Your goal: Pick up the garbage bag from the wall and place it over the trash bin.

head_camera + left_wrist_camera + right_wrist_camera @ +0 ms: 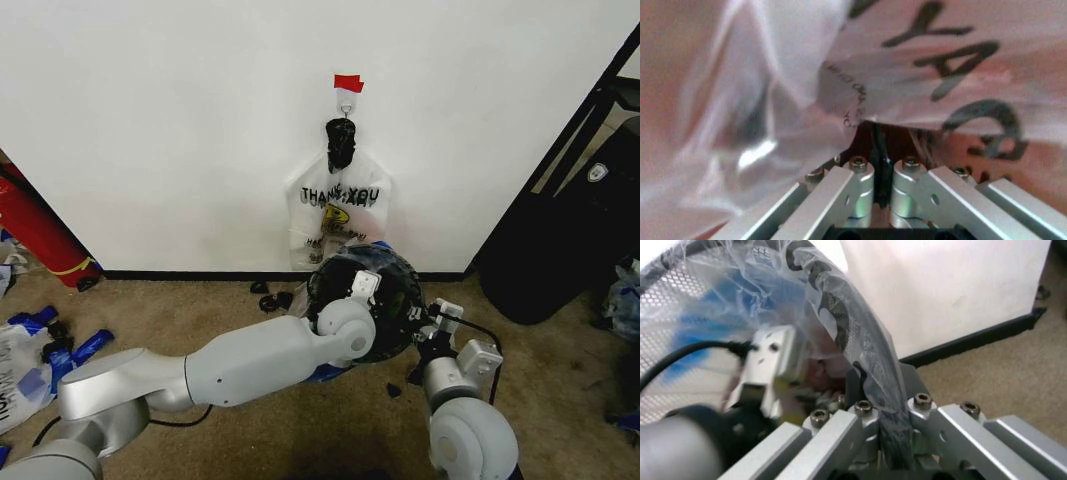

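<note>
Crinkly see-through plastic, the garbage bag [840,315], lies draped over the rim of the trash bin [395,275], the black wire-mesh basket standing on the carpet [200,310] just in front of the wall [180,120], at about 5 o'clock from the middle of the head view. Something blue shows through the mesh in the right wrist view. The left gripper [881,165] reaches across from 8 o'clock into the bin's mouth; its fingers [857,187] stand almost together, with thin plastic lying over and around their tips, though whether they pinch it cannot be told. The right gripper [883,425] sits at the bin's near right edge, at about 4 o'clock, its fingers [840,430] drawn close on the rim and the film over it. Above the bin, at 12 o'clock, a see-through white "THANK YOU" bag [340,210] hangs on the wall from a small hook [345,105] under a strip of red tape [348,82], its black knotted top just below the hook. Blue scraps [70,350] lie at 8 o'clock on the floor.
</note>
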Tool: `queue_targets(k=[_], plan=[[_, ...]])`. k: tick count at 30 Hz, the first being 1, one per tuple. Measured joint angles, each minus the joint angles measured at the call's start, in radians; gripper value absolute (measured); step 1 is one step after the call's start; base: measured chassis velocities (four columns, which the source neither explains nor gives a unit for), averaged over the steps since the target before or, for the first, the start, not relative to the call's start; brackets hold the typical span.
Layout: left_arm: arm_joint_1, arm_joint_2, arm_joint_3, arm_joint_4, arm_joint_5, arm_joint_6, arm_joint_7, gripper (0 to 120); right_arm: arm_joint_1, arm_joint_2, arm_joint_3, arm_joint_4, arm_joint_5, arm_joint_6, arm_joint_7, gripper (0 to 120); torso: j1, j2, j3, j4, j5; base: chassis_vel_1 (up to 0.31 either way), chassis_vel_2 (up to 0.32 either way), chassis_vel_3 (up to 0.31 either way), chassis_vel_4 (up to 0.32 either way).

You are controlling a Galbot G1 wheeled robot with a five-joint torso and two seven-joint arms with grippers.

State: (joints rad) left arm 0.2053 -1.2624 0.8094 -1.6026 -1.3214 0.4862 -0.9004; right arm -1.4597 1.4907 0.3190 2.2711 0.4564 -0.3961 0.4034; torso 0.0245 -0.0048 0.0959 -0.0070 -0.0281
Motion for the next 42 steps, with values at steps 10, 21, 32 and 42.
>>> queue_targets(k=[10, 21, 32, 42], plan=[[0.008, 0.006, 0.023, -0.011, -0.002, 0.037, -0.003, 0, -0.012, -0.008, 0.011, 0.030, 0.044, -0.010, 0.006, 0, 0.000, 0.000, 0.000, 0.0000, 0.0000, 0.000, 0.000, 0.000, 0.000], [-0.002, 0.049, 0.002, -0.103, -0.031, 0.031, -0.013, 0, 0.002, -0.012, 0.026, -0.013, 0.009, 0.001, 0.004, 0, 0.000, 0.000, 0.000, -0.0001, 0.0000, 0.000, 0.000, 0.000, 0.000], [0.046, 0.210, -0.071, -0.371, -0.075, -0.054, 0.148, 0, 0.035, -0.014, 0.069, -0.059, 0.148, -0.019, 0.055, 0, 0.000, 0.000, 0.000, 0.0001, 0.0000, 0.000, 0.000, 0.000, 0.000], [0.433, 0.415, -0.429, -0.591, 0.113, -0.187, 0.397, 18, 0.041, -0.015, 0.104, -0.048, 0.279, -0.034, 0.089, 0, 0.000, 0.000, 0.000, 0.0003, -0.0006, 0.000, 0.000, 0.000, 0.000]])
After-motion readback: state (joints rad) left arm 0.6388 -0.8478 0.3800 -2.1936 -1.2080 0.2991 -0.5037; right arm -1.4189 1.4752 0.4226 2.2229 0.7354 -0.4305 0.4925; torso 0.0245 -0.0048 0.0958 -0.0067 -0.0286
